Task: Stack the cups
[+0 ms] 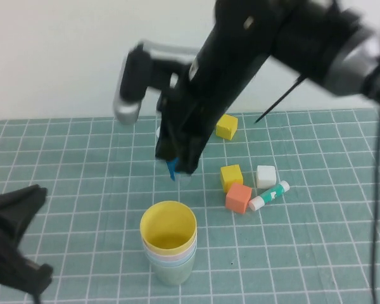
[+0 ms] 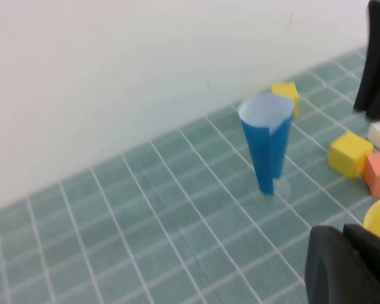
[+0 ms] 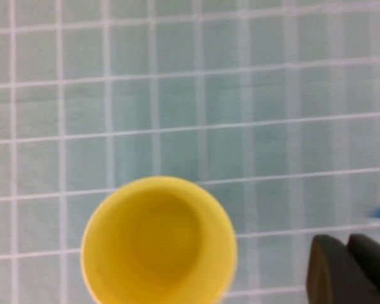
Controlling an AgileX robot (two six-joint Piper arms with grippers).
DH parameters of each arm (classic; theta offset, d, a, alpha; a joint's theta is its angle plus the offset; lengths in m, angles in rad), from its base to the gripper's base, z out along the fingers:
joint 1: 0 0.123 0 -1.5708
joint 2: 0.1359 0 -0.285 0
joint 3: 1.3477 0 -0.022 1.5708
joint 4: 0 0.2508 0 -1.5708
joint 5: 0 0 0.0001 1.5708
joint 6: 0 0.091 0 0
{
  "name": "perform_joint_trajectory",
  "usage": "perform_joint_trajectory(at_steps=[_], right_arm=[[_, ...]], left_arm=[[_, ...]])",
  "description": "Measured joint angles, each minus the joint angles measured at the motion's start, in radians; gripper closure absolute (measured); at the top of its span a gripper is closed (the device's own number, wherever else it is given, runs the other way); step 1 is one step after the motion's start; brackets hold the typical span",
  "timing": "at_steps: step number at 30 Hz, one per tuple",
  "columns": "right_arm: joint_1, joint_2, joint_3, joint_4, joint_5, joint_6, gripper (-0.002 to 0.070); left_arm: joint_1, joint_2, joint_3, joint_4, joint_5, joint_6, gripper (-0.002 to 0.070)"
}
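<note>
Four cups sit nested in one stack [image 1: 169,244], yellow on top, nearer the robot than the narrow blue paper cone [image 2: 266,147]. The right gripper [image 1: 177,166] hangs behind the stack beside the cone, fingers together and empty. The left gripper [image 1: 16,244] waits closed, left of the stack. Best practice now: retreat straight up, avoiding the cone.

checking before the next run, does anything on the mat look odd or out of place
The cup stack stands upright, yellow on top. The odd one is the narrow blue paper cone, standing on a clear flat base beside the blocks, behind the stack. The right gripper hangs over it; the left gripper sits at the near left edge, jaws shut.
</note>
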Motion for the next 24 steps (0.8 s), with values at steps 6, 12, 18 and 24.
perform_joint_trajectory(at_steps=[6,12,18,24], right_arm=[[0.000,-0.212,-0.016,-0.190,0.015,0.031,0.0666],[0.000,-0.388,-0.018,-0.458,0.018,0.154,0.0668],[0.000,-0.552,0.155,-0.651,0.018,0.255,0.0668],[0.000,-0.766,0.503,-0.716,-0.059,0.348,0.0669]], left_arm=[[0.000,-0.160,0.041,0.066,0.009,0.000,0.0675],[0.000,-0.315,0.174,0.076,-0.050,0.000,0.0675],[0.000,-0.438,0.252,0.080,-0.052,0.000,0.0675],[0.000,-0.483,0.257,0.082,-0.017,-0.004,0.0675]])
